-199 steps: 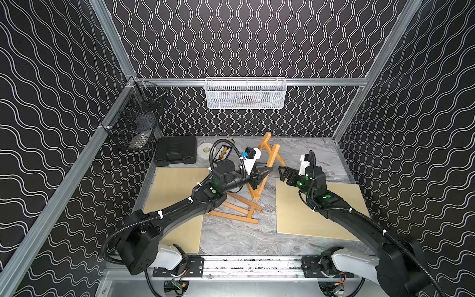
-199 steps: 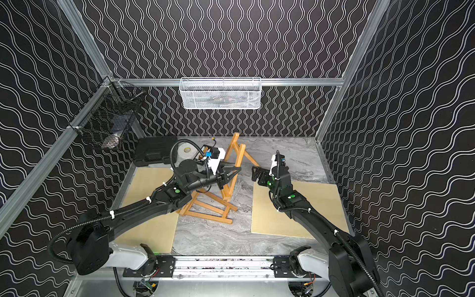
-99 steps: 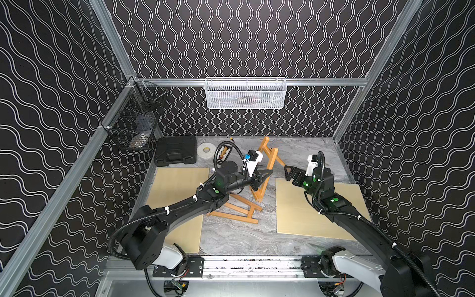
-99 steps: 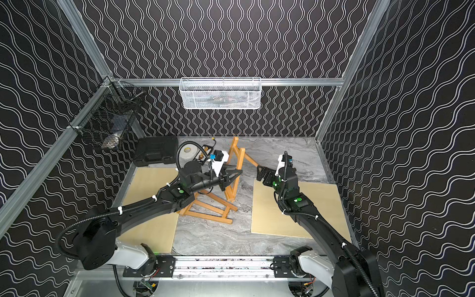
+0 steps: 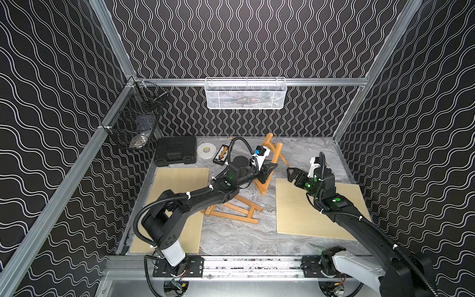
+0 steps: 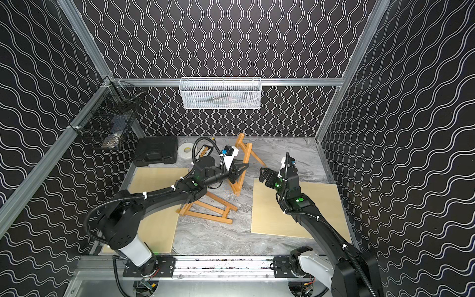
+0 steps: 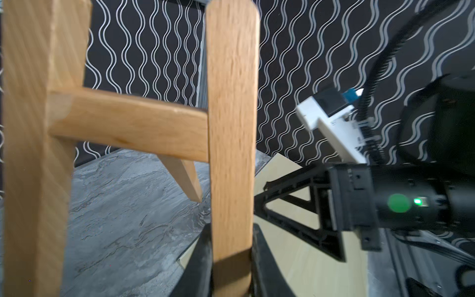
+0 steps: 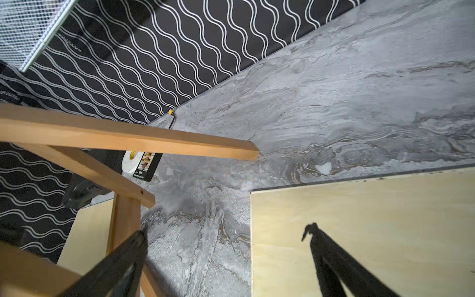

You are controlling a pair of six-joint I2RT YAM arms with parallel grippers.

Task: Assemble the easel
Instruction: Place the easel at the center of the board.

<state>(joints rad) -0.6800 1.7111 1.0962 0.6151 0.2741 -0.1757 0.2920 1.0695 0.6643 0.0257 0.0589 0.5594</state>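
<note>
Easel [image 7: 231, 128] — left claw [image 7: 230, 259] clamped on it | right claw [image 8: 226, 230] spread wide — empty

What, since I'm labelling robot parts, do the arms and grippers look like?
Both the left arm and right arm are black with white base segments, green dots and ribbed black cables held by white ties. The left gripper and right gripper are black triangular open frames.

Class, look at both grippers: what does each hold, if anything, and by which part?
The left gripper clamps one side rail of the raised easel frame. The right gripper is open and holds nothing.
</note>
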